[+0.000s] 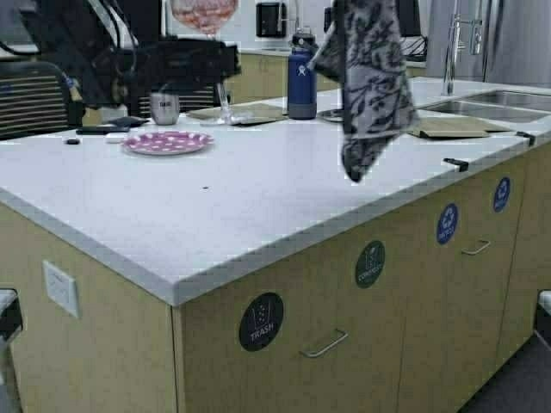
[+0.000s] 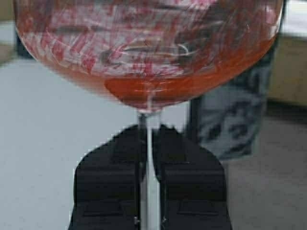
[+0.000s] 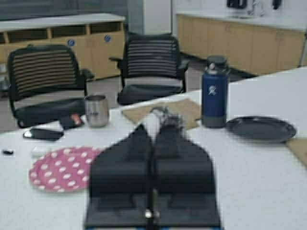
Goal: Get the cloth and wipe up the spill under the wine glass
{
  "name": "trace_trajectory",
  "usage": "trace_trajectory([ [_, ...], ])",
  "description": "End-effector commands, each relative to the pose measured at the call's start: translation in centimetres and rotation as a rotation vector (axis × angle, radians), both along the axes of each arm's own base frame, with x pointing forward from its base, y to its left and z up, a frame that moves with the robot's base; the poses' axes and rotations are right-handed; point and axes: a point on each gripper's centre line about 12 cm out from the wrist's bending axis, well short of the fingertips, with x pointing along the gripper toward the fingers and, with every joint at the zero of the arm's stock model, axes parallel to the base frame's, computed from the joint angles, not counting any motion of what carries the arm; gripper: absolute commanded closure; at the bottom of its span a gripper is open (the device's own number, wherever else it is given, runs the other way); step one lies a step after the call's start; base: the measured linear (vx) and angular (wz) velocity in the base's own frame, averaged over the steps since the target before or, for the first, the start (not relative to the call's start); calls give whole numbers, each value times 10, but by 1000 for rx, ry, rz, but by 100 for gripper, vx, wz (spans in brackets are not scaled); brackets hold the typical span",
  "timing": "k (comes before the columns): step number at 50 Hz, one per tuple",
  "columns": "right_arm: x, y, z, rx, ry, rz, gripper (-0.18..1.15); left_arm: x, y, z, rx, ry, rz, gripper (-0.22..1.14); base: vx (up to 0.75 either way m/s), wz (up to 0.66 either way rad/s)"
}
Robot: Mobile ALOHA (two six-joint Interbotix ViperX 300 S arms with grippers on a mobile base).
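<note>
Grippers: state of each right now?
Left gripper: shut on the wine glass stem, glass lifted.
Right gripper: shut on the cloth, which hangs above the counter.

Even, diffuse indoor light; no single source visible. High view: white stone countertop [image 1: 258, 185] reads bright, mild sheen toward upper right by the steel sink [image 1: 491, 103]; shadows under objects faint. Cabinet fronts at lower frame darker. Left wrist view: clear stemmed wine glass with pink liquid [image 2: 148, 57] fills upper frame, streaked, soft; background blurred. Right wrist view: black gripper [image 3: 153, 143] in the foreground out of focus; black mesh chairs [image 3: 45, 79] at upper left moderately sharp.
</note>
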Motion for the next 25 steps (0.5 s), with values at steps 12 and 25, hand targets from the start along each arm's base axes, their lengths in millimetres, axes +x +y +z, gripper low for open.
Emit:
trace_trajectory([
  [12, 18, 62, -59, -26, 82, 103, 91, -36, 16, 88, -25, -16, 9, 75, 2, 1],
  [25, -3, 139, -130, -70, 200, 251, 91, -49, 24, 139, -6, -34, 30, 75, 2, 1],
])
